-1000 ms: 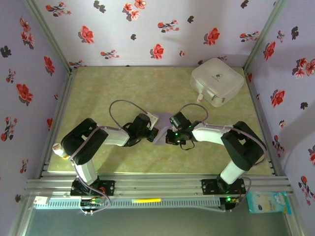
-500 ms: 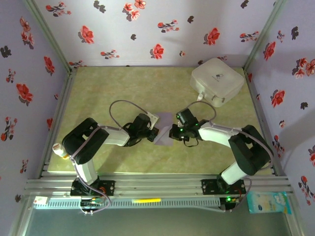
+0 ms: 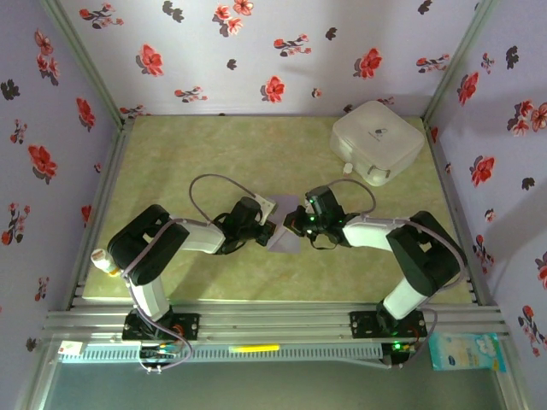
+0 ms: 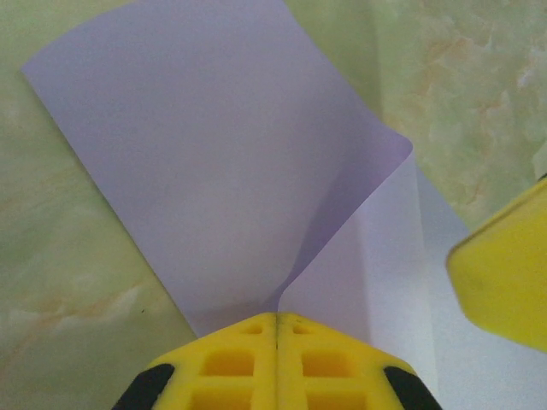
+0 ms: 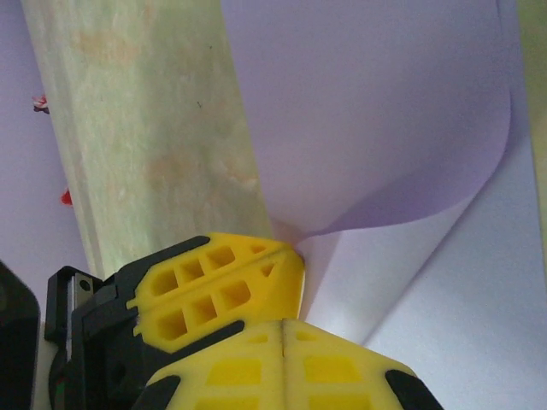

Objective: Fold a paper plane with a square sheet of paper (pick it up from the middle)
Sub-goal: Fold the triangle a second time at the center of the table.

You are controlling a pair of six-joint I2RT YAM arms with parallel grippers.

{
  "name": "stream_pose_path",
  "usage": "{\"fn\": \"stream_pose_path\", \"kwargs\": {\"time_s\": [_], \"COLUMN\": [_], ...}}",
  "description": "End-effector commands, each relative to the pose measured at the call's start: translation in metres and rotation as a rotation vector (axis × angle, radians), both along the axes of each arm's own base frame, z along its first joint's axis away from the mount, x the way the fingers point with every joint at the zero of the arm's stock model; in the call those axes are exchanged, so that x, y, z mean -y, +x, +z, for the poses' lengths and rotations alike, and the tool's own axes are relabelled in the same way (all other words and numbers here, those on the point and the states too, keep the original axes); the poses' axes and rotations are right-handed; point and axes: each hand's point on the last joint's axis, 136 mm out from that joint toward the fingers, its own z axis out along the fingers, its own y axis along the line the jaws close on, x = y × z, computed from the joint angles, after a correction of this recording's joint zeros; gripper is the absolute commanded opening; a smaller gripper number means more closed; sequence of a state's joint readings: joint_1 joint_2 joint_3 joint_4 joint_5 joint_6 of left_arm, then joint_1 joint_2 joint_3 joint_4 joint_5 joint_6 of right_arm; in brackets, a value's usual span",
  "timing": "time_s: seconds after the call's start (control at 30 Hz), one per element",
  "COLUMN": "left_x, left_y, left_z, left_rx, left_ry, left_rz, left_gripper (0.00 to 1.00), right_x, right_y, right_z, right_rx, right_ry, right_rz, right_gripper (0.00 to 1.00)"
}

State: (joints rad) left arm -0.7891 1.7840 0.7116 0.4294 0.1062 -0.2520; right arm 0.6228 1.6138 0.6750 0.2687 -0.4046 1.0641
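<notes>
The square sheet of paper [image 3: 285,242] is pale lavender and lies on the green mat between my two arms. In the left wrist view one flap of the sheet [image 4: 214,154] curls up and over. Its bend runs straight into the seam of my left gripper [image 4: 278,318], which is shut on the paper. My left gripper [image 3: 268,229] faces my right gripper [image 3: 293,226] over the sheet. My right gripper [image 5: 285,323] is shut, its tips above the paper [image 5: 376,111] near the left fingers [image 5: 214,295]. No paper plane is in view.
A white rounded box [image 3: 377,142] stands at the back right of the green mat [image 3: 171,162]. Floral walls close in the left, back and right sides. An aluminium rail [image 3: 273,320] runs along the near edge.
My right gripper drew off slightly to the right, then came back left above the sheet near the left gripper. The left arm has stayed put.
</notes>
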Motion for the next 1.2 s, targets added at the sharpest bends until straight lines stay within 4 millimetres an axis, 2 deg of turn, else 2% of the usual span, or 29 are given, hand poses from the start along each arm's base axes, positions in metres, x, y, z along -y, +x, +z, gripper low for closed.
{"fn": "stream_pose_path", "kwargs": {"time_s": [0.0, 0.27, 0.4, 0.63, 0.9, 1.03, 1.17], "left_x": [-0.01, -0.01, -0.01, -0.008, -0.009, -0.01, -0.009], "left_y": [-0.013, -0.012, -0.012, -0.01, -0.012, -0.012, -0.013], "left_z": [-0.022, -0.022, -0.022, -0.019, -0.021, -0.022, -0.022], "left_rx": [-0.071, -0.065, -0.062, -0.053, -0.058, -0.06, -0.061], "left_ry": [0.06, 0.064, 0.065, 0.065, 0.082, 0.087, 0.089], "left_rz": [-0.013, -0.019, -0.021, -0.026, -0.04, -0.043, -0.046], "left_gripper": [0.0, 0.0, 0.0, 0.0, 0.0, 0.0, 0.0], "right_x": [-0.009, -0.009, -0.007, 0.015, 0.03, 0.03, 0.016], "right_y": [0.008, 0.014, 0.013, 0.003, -0.008, -0.004, 0.009], "right_z": [0.003, -0.003, -0.013, -0.038, -0.061, -0.05, -0.02], "right_rx": [-0.004, -0.021, -0.052, -0.11, -0.163, -0.139, -0.067], "right_ry": [0.03, -0.011, -0.039, -0.158, -0.189, -0.176, -0.092], "right_rz": [-0.018, -0.032, -0.039, -0.082, -0.137, -0.151, -0.132], "right_gripper": [0.0, 0.0, 0.0, 0.0, 0.0, 0.0, 0.0]}}
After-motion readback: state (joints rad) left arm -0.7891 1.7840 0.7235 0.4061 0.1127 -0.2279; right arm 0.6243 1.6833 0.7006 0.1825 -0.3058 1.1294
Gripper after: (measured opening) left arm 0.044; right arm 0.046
